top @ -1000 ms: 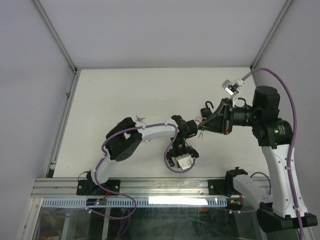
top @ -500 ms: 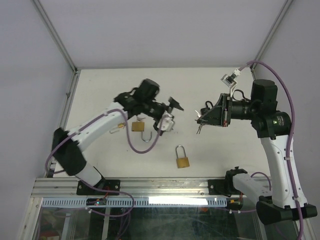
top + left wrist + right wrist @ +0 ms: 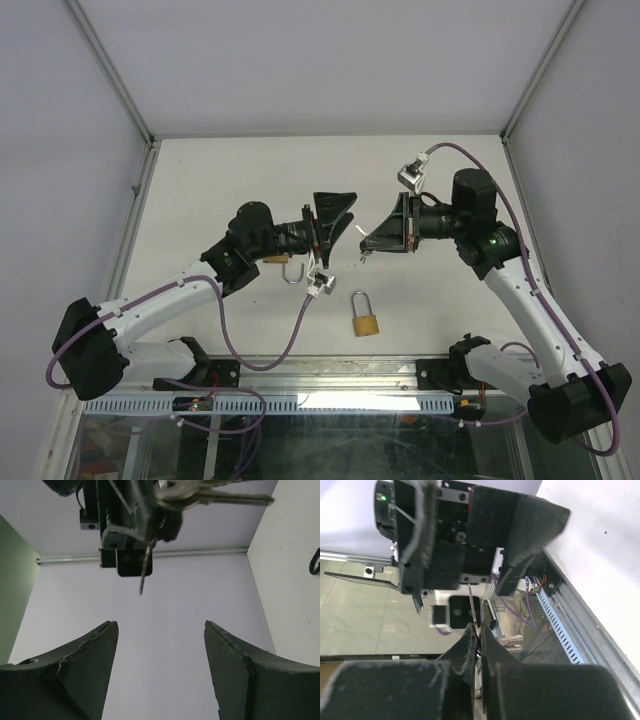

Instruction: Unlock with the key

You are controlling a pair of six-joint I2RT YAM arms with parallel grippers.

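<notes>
Table (image 3: 200, 180): white | on it: brass padlock (image 3: 365, 322) near front edge; second padlock (image 3: 277, 258), mostly hidden

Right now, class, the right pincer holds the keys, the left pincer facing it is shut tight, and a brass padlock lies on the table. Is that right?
Not quite: the left pincer is open, its fingers spread wide in the left wrist view. The right pincer does hold the keys, and the brass padlock lies on the table.
</notes>
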